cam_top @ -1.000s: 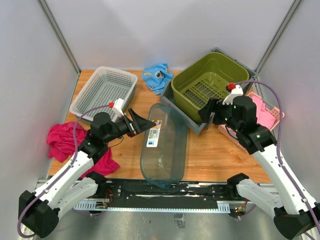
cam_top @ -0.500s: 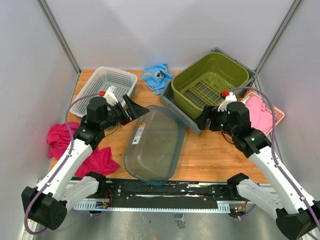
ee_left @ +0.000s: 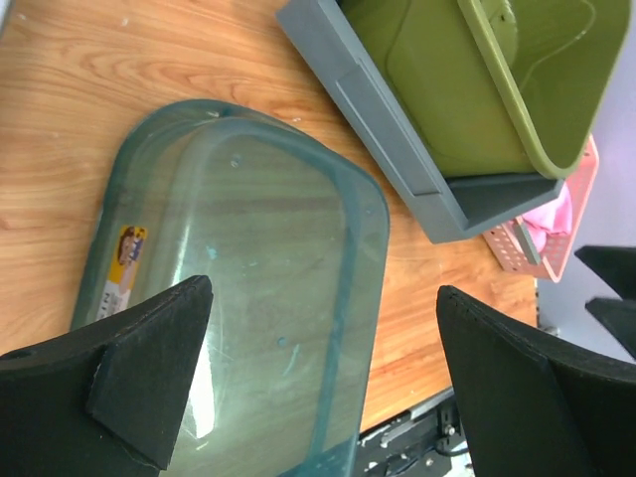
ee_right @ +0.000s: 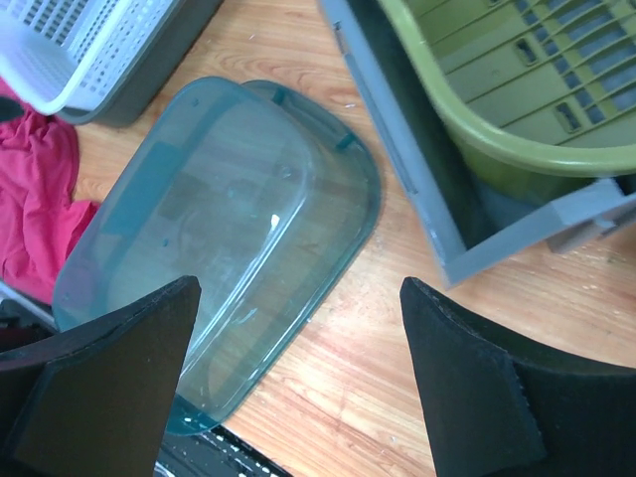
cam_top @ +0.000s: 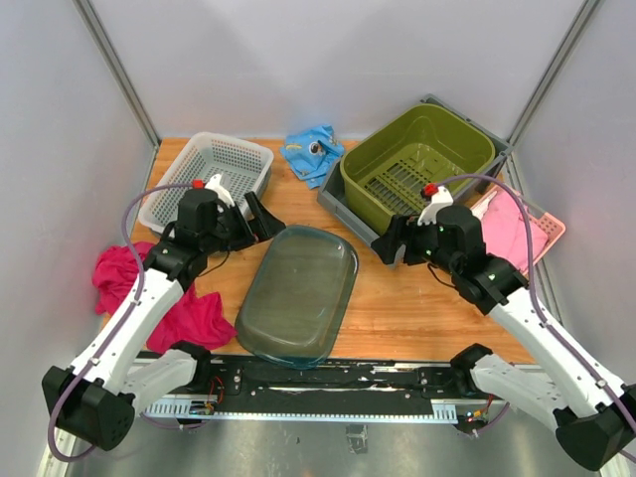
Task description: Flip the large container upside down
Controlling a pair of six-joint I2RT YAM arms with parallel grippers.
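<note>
Container base-up, near end at table edge — tray adj.

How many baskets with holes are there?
3: a white basket back left, a green basket back right inside a grey tray, and a pink basket at the right edge, partly hidden by the right arm.

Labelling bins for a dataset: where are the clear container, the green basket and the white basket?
clear container (cam_top: 298, 293), top view, middle of its broad face.
green basket (cam_top: 402, 179), top view, slatted floor.
white basket (cam_top: 204, 181), top view, perforated floor.
</note>
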